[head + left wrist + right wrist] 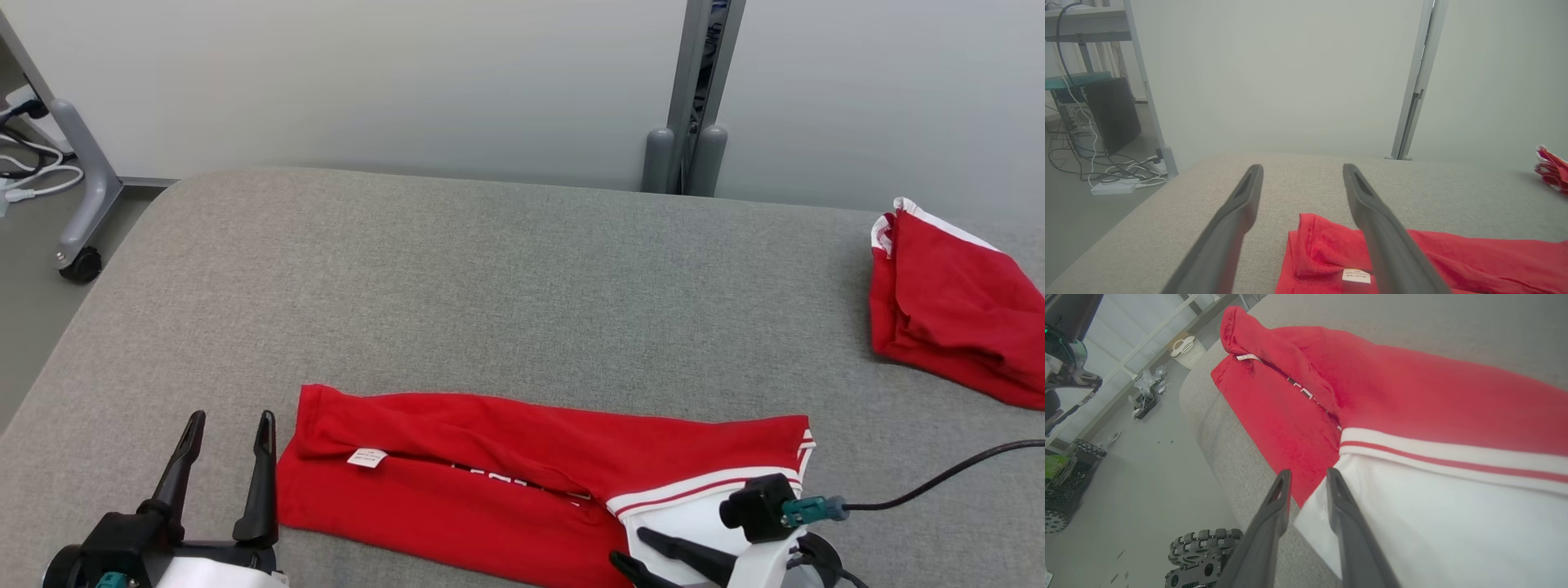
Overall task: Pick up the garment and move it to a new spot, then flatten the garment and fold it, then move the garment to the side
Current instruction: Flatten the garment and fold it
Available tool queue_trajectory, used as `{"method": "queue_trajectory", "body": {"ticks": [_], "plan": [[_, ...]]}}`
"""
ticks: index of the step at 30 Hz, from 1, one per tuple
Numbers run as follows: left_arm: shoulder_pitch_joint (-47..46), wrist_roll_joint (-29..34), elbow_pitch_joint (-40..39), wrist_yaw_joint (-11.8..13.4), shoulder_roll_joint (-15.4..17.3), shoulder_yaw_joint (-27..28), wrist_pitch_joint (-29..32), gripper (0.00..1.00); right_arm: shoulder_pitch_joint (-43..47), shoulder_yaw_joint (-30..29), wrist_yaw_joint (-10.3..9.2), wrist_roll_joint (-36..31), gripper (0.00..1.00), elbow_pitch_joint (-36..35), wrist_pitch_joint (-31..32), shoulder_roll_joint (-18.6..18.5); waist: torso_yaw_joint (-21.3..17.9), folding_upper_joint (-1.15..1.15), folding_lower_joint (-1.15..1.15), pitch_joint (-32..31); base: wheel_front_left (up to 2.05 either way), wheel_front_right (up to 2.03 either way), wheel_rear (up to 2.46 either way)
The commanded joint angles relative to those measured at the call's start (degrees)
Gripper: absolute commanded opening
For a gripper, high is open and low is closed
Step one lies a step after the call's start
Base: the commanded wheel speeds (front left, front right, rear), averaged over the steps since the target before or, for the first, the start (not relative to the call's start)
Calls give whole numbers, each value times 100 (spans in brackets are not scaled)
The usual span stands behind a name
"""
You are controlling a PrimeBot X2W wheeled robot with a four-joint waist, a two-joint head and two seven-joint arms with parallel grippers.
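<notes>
Garment [490, 445]: fold step, 1 lengthwise fold laid. My left gripper [231, 420] spread, empty; right gripper [1308, 472] parted at white sleeve [1433, 522], holding nothing. Next, I reckon: grip 2 ends.

The left gripper [231, 420] sits at 7 o'clock in the head view. Its two dark fingers [260, 474] are spread wide and point toward 12 o'clock, nearly parallel. The right gripper [627, 545] sits at 5 o'clock on a pale forearm [763, 567], turned so that it points toward 10 o'clock. Its jaws are parted by a narrow gap, far less than the left pair.
</notes>
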Motion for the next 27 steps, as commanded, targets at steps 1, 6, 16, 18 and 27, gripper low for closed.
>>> {"method": "queue_trajectory", "body": {"ticks": [1,6,16,18,27], "plan": [[-28,-26,4,-2,23,23,-2,100,22,-5,1,55,100,5,-78,-55,-17,0,0,-11,0,0,0],[21,-6,-27,-2,13,47,-2,100,58,-178,1,267,100,-41,-448,-207,-109,0,0,-60,0,0,0],[89,50,-99,-2,-17,106,-2,100,229,-912,1,51,100,673,-626,-512,-280,0,0,-96,0,0,0],[102,56,-105,-2,-22,99,-2,100,247,-1003,1,95,100,819,-481,-535,-294,0,0,-109,0,0,0],[168,161,-105,-2,-35,145,-2,100,282,-1358,1,200,100,1236,448,-635,-270,0,0,-136,0,0,0]]}}
